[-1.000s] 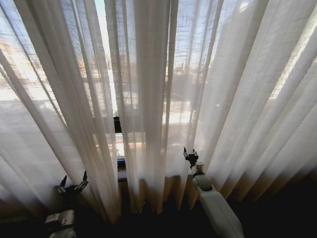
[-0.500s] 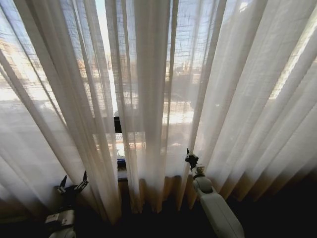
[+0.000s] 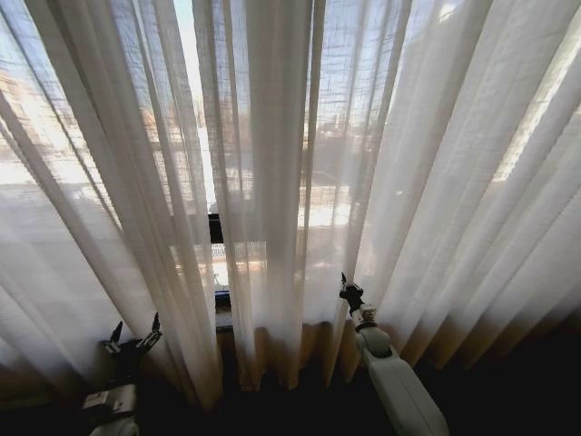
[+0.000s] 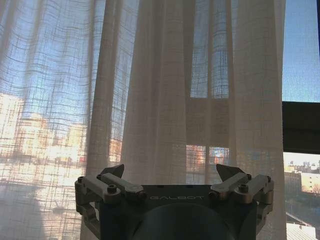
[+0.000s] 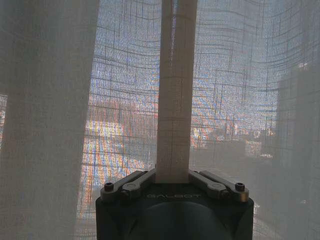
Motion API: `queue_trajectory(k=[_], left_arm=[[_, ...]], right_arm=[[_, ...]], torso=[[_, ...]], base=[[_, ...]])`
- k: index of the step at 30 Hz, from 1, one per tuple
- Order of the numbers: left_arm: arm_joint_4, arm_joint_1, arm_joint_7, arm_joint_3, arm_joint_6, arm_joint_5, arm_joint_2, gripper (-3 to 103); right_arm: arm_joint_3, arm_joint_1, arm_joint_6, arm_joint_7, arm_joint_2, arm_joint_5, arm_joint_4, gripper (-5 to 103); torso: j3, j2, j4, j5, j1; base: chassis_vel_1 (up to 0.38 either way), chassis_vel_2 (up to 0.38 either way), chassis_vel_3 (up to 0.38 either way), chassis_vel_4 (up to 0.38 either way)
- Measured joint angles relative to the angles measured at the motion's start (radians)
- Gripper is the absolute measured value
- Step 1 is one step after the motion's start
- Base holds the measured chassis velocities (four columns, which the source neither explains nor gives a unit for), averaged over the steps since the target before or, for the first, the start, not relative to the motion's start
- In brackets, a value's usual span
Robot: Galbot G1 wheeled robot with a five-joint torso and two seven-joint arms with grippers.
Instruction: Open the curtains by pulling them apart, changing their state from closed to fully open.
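Note:
The curtains (image 3: 272, 163) hang shut as sheer cream-white pleated panels across the window, with a narrow gap (image 3: 216, 232) between the two of them. My right gripper (image 3: 349, 292) is low in the middle, shut on a vertical fold of the right curtain (image 5: 173, 100); the fold runs up from between its fingers (image 5: 131, 184). Low on the left, my left gripper (image 3: 132, 338) stands open just in front of the left curtain (image 4: 165, 100), with nothing between its fingers (image 4: 114, 172).
A dark window frame (image 4: 301, 125) and buildings outside show through the gap beside the left curtain's edge. The curtain hems (image 3: 272, 350) hang down to a dark floor strip (image 3: 508, 391) along the bottom.
My right gripper's fingers have closed on a curtain fold, and the pleat above it has shifted slightly. The left gripper has not moved.

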Motion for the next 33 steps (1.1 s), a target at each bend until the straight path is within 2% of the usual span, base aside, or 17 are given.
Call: queue_trajectory(k=[9,16,33], left_arm=[[0.000,0.000,0.000,0.000,0.000,0.000,0.000,100],[0.000,0.000,0.000,0.000,0.000,0.000,0.000,100],[0.000,0.000,0.000,0.000,0.000,0.000,0.000,100]], right_arm=[[0.011,0.000,-0.003,-0.025,-0.018,0.027,-0.003,0],[0.018,0.008,-0.001,-0.041,-0.020,0.038,-0.020,0],[0.040,0.006,0.012,-0.062,-0.030,0.047,-0.033,0]], torso=[[0.000,0.000,0.0000,0.0000,0.000],[0.000,0.000,0.0001,-0.0002,0.000],[0.000,0.000,0.0000,0.0000,0.000]], base=[[0.000,0.000,0.000,0.000],[-0.107,-0.119,0.141,0.119],[-0.288,-0.292,0.296,0.292]])
